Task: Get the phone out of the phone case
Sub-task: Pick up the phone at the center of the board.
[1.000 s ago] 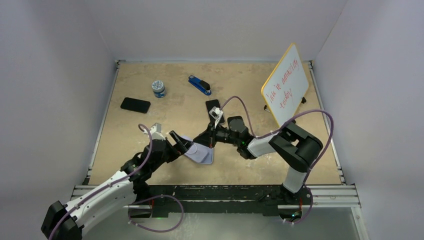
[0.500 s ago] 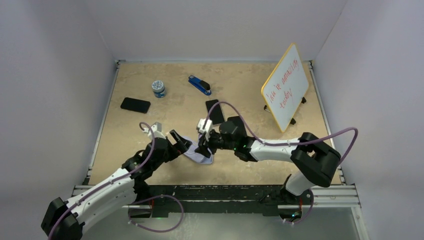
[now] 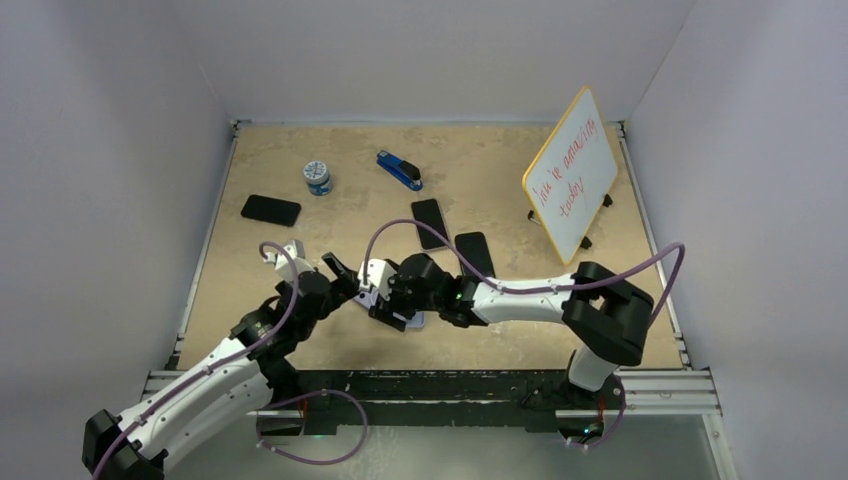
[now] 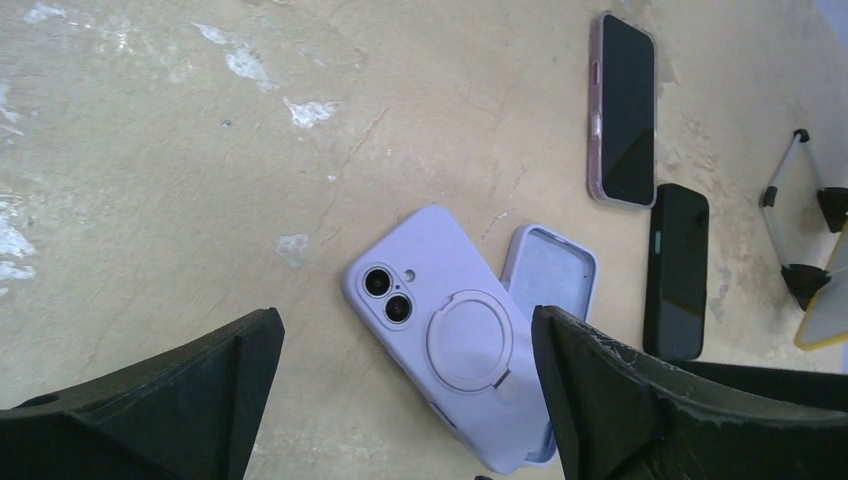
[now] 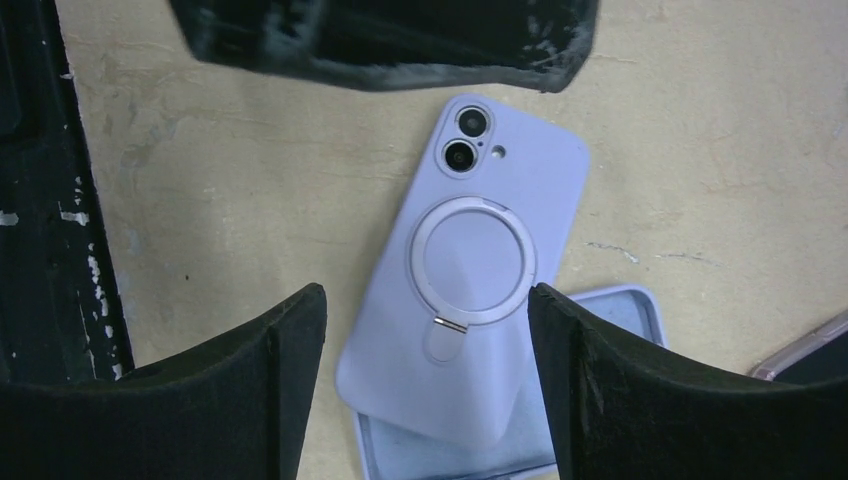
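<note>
A lilac phone case [image 4: 455, 345] with a ring stand lies back up on the table, and camera lenses show through its cutout, so the phone sits inside it. It rests partly on an empty lilac case [image 4: 550, 272] that lies open side up. My left gripper [image 4: 405, 322] hovers above it, open, with nothing between its fingers. My right gripper [image 5: 428, 300] hangs over the same phone case [image 5: 470, 270], also open and holding nothing. In the top view both grippers, left [image 3: 343, 278] and right [image 3: 385, 300], meet over the case [image 3: 410, 321], which is mostly hidden.
Behind the case lie a phone in a pinkish case [image 3: 430, 222] and a black phone [image 3: 473, 252]. Another black phone [image 3: 270, 209], a small jar [image 3: 317, 177] and a blue stapler [image 3: 399, 170] lie further back. A yellow-edged whiteboard [image 3: 572, 175] stands at the right.
My right gripper has come down over the lilac case and gone from shut to open. The left gripper has drawn back a little to the left and opened slightly wider.
</note>
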Available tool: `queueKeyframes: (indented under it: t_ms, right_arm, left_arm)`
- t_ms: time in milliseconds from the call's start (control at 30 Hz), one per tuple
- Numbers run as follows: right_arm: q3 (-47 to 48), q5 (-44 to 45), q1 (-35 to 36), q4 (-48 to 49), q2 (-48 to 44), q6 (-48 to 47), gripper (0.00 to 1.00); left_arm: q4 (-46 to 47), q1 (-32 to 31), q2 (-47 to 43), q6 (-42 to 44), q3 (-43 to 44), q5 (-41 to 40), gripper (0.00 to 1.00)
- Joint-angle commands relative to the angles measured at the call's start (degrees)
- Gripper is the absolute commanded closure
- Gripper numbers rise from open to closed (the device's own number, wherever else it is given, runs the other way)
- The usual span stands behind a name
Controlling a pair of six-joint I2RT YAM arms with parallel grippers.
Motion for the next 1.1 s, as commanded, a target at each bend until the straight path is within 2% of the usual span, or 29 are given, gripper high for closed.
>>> queueKeyframes:
  t_ms: [0,333,667,767,867,1067]
  right_arm:
    - [3.5,5.5,2.1,-6.2,1.7,-2.3,0.25]
    - [5.0,8.2,3.1,-10.8,4.2,-3.8,0.28]
    - [4.1,8.3,3.1,-9.6,6.4,-3.0,0.46]
    - [3.5,7.1,2.5,-8.1,6.4,-2.1,0.56]
    - [2.1,4.7,0.9,-5.7,5.3,-0.1,0.7]
    - [-2.1,-3.0,-5.2,1.8,1.5,5.8,0.92]
  left_arm:
    - [-1.9,0.3,-1.0,0.9,-0.4,-3.3,0.0]
    - [-2.1,0.3,-2.5,1.3,-1.3,-3.3,0.0]
    - [-0.7,0.3,-1.9,2.0,-1.4,-1.6,0.0]
    - [-0.3,0.3,-1.8,2.2,-1.2,-1.2,0.0]
    - [0.0,0.3,-1.7,2.6,-1.0,-0.8,0.0]
    - [1.4,0.3,-0.9,3.7,-0.7,0.8,0.01]
